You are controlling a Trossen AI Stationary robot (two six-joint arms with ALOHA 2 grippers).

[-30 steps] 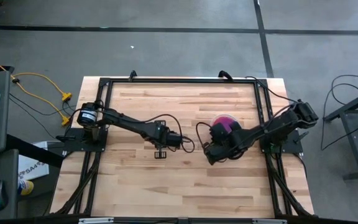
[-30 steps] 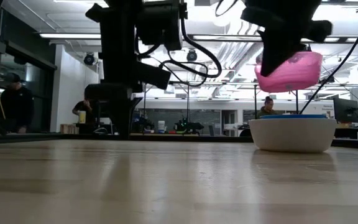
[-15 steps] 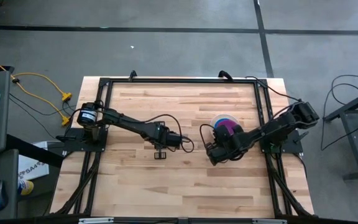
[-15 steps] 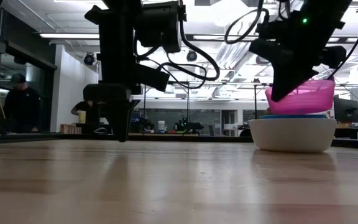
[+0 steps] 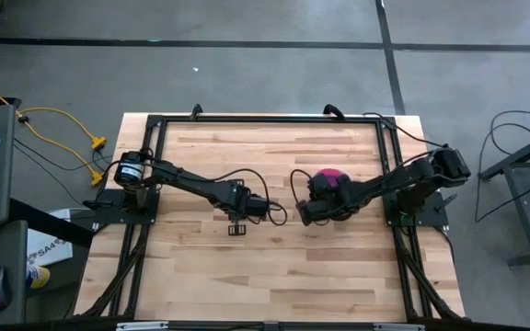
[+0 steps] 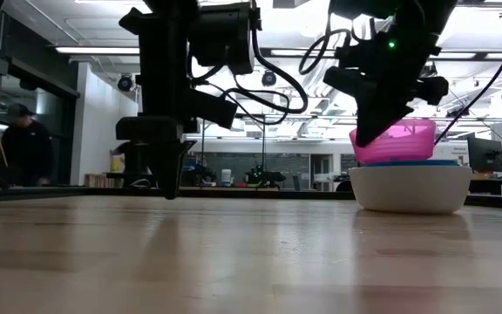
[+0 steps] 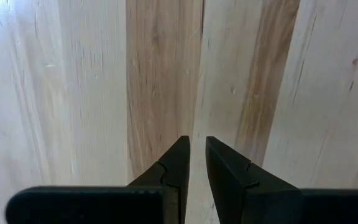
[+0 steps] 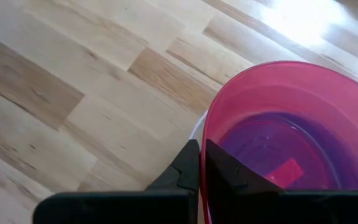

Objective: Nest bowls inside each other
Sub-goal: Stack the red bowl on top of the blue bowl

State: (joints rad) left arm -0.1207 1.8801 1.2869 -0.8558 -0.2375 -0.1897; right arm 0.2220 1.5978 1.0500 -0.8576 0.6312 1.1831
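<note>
Right of centre in the high view, the right gripper [image 5: 307, 213] pinches the pink-red bowl's [image 6: 396, 142] rim, seating it in the white bowl [image 6: 410, 187] stack (blue rim visible). Next: release. The left gripper [image 7: 192, 163], near-closed, idles empty mid-table.

You had three bowls in sight, stacked right of the table's [image 5: 201, 276] centre: one white bowl [image 6: 406, 187], one blue rim [image 6: 408, 162] inside it, one pink bowl [image 6: 395, 141] on top. Two arms were over the table.

pink-red bowl [image 6: 394, 141] sits tilted atop blue-rimmed white bowl [image 6: 408, 187].
</note>
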